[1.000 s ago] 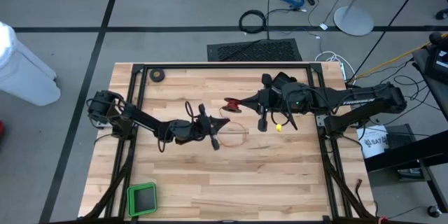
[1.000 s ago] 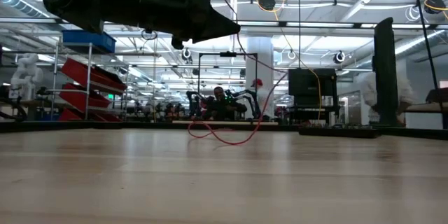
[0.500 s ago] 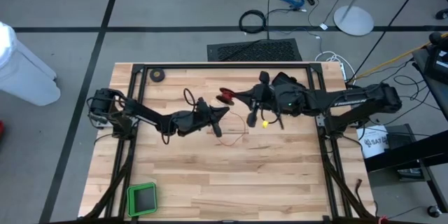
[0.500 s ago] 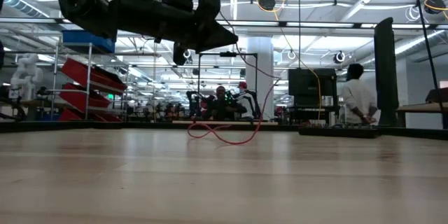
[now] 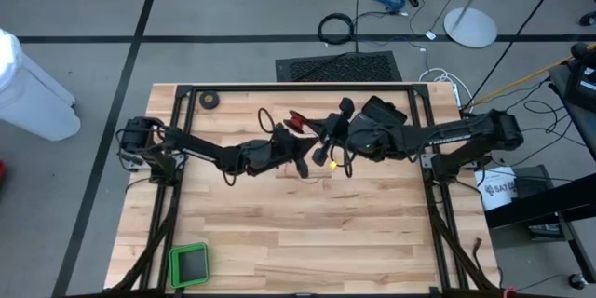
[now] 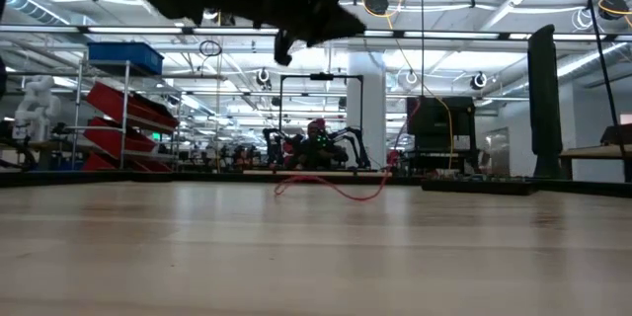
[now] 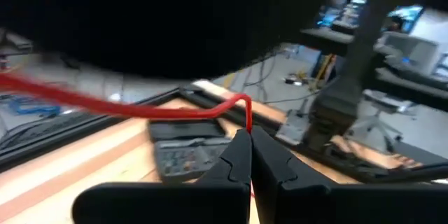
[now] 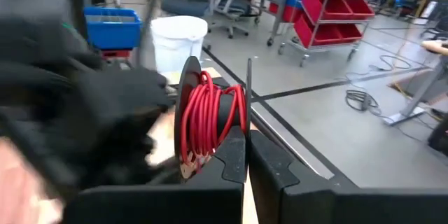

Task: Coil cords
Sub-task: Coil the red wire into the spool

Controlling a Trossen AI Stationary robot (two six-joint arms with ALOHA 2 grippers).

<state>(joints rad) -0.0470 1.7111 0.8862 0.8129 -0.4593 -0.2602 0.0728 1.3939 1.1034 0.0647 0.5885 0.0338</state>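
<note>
Red wire point(image 8: 203, 115) is wound around the black reel point(image 8: 187, 105) that I see clamped between the closed fingers of my right gripper point(image 5: 300, 122), held on edge above the middle of the table with its axis lying roughly level. My left gripper point(image 7: 250, 134) has its fingers pinched together on the free run of the same wire, which stretches level from the tips, while a slack loop lies on the far wood. Pale wooden planks point(image 5: 307, 223) form the tabletop, a black tape roll point(image 5: 210, 101) sits near its far left corner, and red bin shelves point(image 6: 123, 118) stand in the room behind.
</note>
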